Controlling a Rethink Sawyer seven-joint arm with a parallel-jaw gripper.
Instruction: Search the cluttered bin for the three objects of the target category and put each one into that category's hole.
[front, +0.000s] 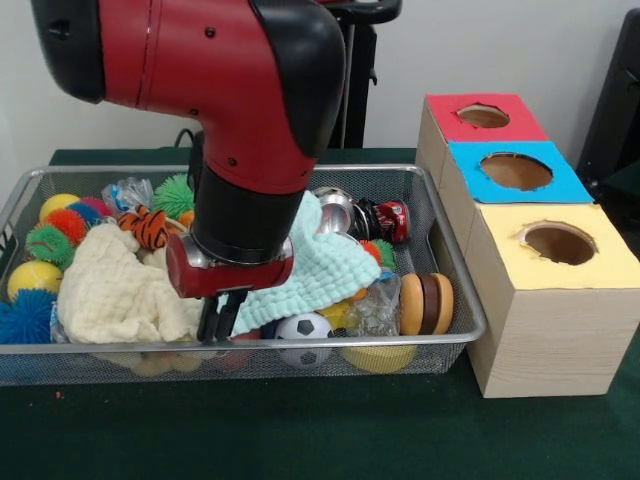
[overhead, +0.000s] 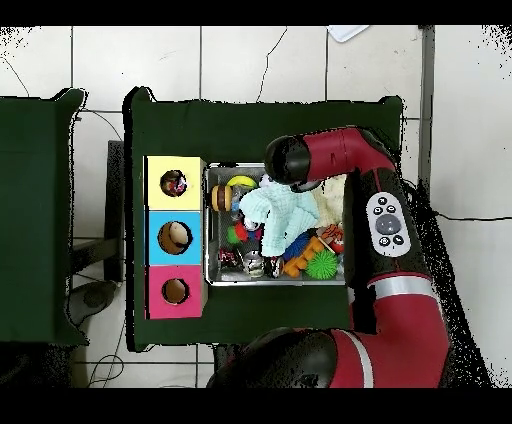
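Seen from across the desk (front: 330, 440), a wire basket (front: 470, 322) packed with toys and cloths sits on the green surface. At its left end lie spiky rubber balls: a blue one (front: 22, 318) against the near rim, a yellow ball (front: 32, 277) just behind it, and a green-and-orange one (front: 50, 240) farther back. Beside them a cream cloth (front: 115, 295) is heaped, with a small striped tiger toy (front: 148, 227) at its upper edge and a green spiky ball (front: 175, 193) behind that. The red and black arm (front: 230, 90) comes down over the middle of the basket, and its claw (front: 222, 322) dips near the front rim between the cream cloth and a pale mint cloth (front: 320, 262); the dark fingers look pressed close together, with nothing visibly pinched between them. Just right of the claw sits a small soccer ball (front: 303, 328), then a yellow dish (front: 378, 356) against the near rim and a brown and tan toy hamburger on its side. A crushed red can (front: 385, 218) lies toward the back. Right of the basket, touching its corner, stands a row of wooden boxes, each with a round hole: yellow top (front: 560, 255) nearest, blue top (front: 515, 172) in the middle, red top (front: 482, 118) farthest.
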